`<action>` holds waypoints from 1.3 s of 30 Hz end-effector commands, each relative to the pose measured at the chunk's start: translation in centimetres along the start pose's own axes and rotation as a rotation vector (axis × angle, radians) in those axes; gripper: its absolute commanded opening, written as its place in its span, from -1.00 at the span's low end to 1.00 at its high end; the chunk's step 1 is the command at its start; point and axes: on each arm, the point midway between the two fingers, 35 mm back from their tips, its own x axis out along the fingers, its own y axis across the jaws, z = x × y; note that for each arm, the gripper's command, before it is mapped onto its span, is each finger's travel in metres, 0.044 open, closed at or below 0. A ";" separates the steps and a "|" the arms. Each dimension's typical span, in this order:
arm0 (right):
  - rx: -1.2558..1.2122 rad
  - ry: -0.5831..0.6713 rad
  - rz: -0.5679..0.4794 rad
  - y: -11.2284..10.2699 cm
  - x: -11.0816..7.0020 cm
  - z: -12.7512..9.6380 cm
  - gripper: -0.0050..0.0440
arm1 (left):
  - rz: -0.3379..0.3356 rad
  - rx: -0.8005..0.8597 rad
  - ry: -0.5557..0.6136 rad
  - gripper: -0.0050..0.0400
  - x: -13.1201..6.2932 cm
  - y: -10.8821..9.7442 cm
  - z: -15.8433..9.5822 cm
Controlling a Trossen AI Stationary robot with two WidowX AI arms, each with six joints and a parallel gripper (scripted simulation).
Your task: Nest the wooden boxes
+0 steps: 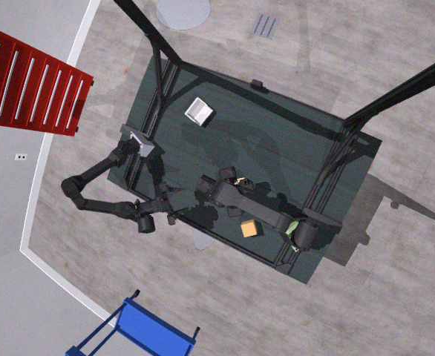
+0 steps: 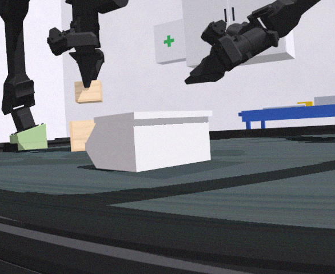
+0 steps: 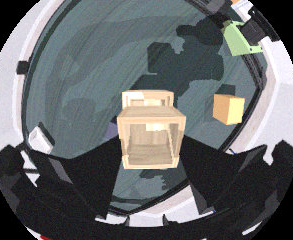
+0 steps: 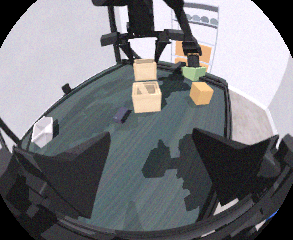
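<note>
Left gripper (image 2: 86,85) (image 3: 151,142) (image 4: 144,60) is clamped part-open on the raised box (image 2: 94,95) (image 3: 151,112) (image 4: 145,72) near the table box (image 2: 79,137) (image 3: 136,94) (image 4: 147,105), right gripper (image 1: 184,199) (image 2: 188,81) (image 4: 152,132) wide and empty; I'd expect light, stiff wood (possibly slippery), best held by opposite walls near the rim.

Floor (image 1: 286,306): grey-brown, wood-look planks, with a slotted grey panel (image 1: 264,26). Walls (image 1: 3,207) (image 2: 126,76): pale, plain; white baseboard (image 1: 64,283). Red drawer cabinet (image 1: 37,82) with silver handles near the wall. Blue cart (image 1: 154,325) on the floor. Green cross sign (image 2: 168,41) on the wall. Shadows cross the table (image 1: 225,145) (image 2: 167,188).
</note>
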 end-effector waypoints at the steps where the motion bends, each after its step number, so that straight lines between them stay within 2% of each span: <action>1: -0.046 -0.029 -0.016 -0.1 -0.4 0.0 0.84 | -0.001 0.003 -0.003 -0.78 0.1 0.0 0.0; 17: -0.046 -0.029 -0.016 -0.1 -0.4 0.0 0.84 | -0.001 0.003 -0.003 -0.78 1.1 0.0 0.0; 39: -0.046 -0.029 -0.016 -0.1 -0.4 0.0 0.84 | -0.001 0.003 -0.003 -0.78 3.6 0.0 0.1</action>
